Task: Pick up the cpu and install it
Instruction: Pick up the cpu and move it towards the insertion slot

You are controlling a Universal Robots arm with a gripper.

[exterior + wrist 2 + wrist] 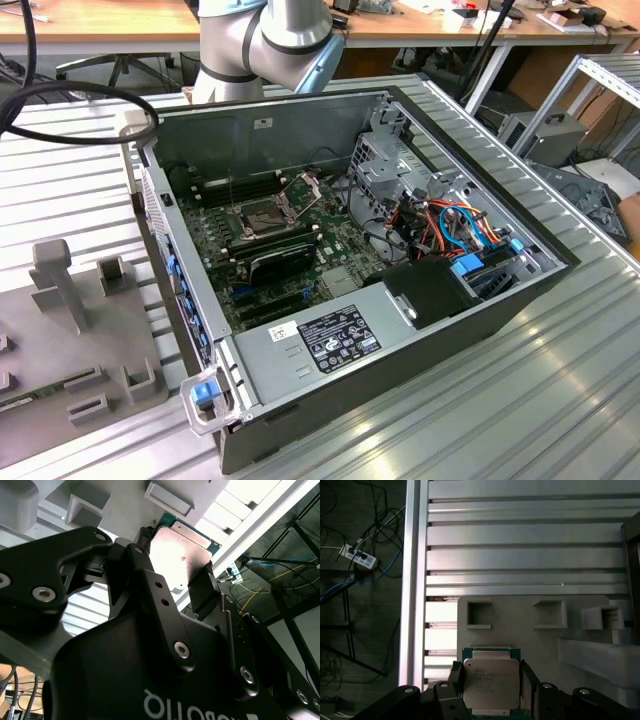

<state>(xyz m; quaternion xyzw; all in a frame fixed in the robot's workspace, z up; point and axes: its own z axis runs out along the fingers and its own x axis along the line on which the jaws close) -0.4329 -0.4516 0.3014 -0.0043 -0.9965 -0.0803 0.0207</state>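
The cpu (491,682) is a small flat square chip with a pale metal face and a green edge. It sits between the two black fingers of my gripper (491,692), which is shut on its opposite edges. In the second wrist view the cpu (184,542) shows bright between the fingers of the gripper (172,567). It is held over the edge of a grey fixture plate (520,610); I cannot tell whether it touches the plate. In the exterior view the dark socket (262,215) on the green motherboard (330,250) stands with its metal frame (303,190) hinged up.
The open computer case (300,110) lies on a ribbed aluminium table (560,400), with drive cages and cables on the exterior view's right. The grey fixture plate (80,340) with raised holders lies at the exterior view's left. Beyond the table edge (412,580) are floor cables.
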